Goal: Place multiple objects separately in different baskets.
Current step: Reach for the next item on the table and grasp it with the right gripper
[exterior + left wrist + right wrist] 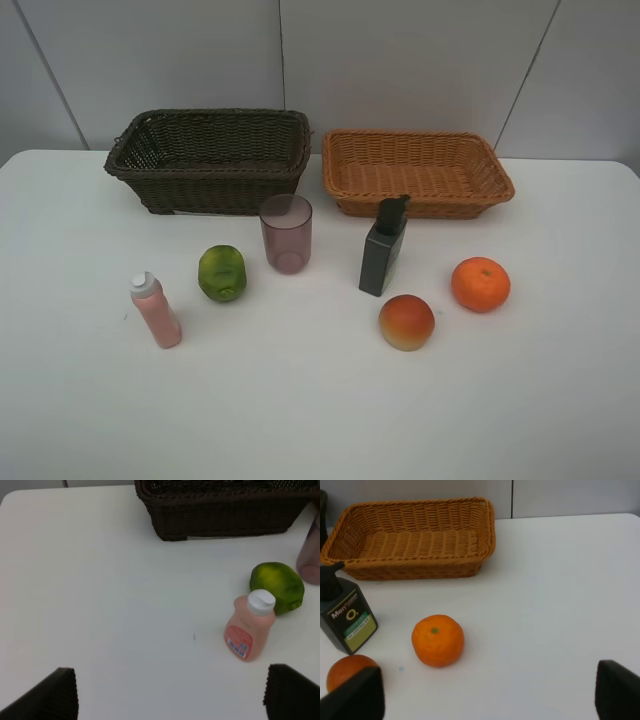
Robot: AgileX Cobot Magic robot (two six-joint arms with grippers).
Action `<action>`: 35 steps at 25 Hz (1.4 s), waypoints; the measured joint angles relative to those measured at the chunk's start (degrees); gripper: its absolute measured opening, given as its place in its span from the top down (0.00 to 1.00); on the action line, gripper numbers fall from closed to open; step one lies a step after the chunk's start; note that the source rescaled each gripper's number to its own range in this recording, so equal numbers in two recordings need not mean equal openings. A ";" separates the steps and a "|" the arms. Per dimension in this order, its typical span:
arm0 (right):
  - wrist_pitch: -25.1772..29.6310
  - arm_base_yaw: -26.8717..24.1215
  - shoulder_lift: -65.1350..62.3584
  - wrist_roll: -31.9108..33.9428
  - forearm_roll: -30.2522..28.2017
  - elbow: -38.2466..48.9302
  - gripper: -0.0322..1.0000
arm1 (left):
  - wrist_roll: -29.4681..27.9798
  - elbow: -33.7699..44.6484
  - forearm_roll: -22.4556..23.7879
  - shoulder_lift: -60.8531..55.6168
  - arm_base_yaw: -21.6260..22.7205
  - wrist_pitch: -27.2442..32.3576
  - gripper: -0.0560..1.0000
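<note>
- Left gripper (172, 694): jaws spread wide with nothing between them. It hangs over bare white table (320, 420), short of the pink white-capped bottle (249, 630).
- Right gripper (485, 694): jaws spread wide and gripping nothing. It hangs over the table near the orange (438, 640).
- Dark brown wicker basket (215, 182): at the back of the table, left of centre.
- Orange-tan wicker basket (420, 207): just beside the dark one on its right, and shallower.
- All six items sit on the table in front of the baskets, each apart from the others.
- Left group: the pink bottle stands nearest the front, the green round fruit (221, 272) is close beside it, and the translucent mauve cup (286, 233) stands upright before the dark basket's right end.
- Right group: the dark pump bottle (383, 250) stands upright before the tan basket. The red-yellow peach (406, 322) is nearer the front, and the orange is to the right of both.
</note>
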 joint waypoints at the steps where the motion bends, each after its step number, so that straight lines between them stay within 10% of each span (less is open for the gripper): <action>1: 0.00 0.00 0.00 0.00 0.00 0.00 0.15 | 0.00 0.00 0.00 0.00 0.00 0.00 0.03; 25: 0.00 0.00 0.33 0.00 0.30 -0.28 0.15 | 0.00 0.00 0.00 0.00 0.00 0.00 0.03; 35: -0.20 0.00 25.97 0.00 2.82 -15.95 0.15 | 0.00 0.00 0.00 0.00 0.00 0.00 0.03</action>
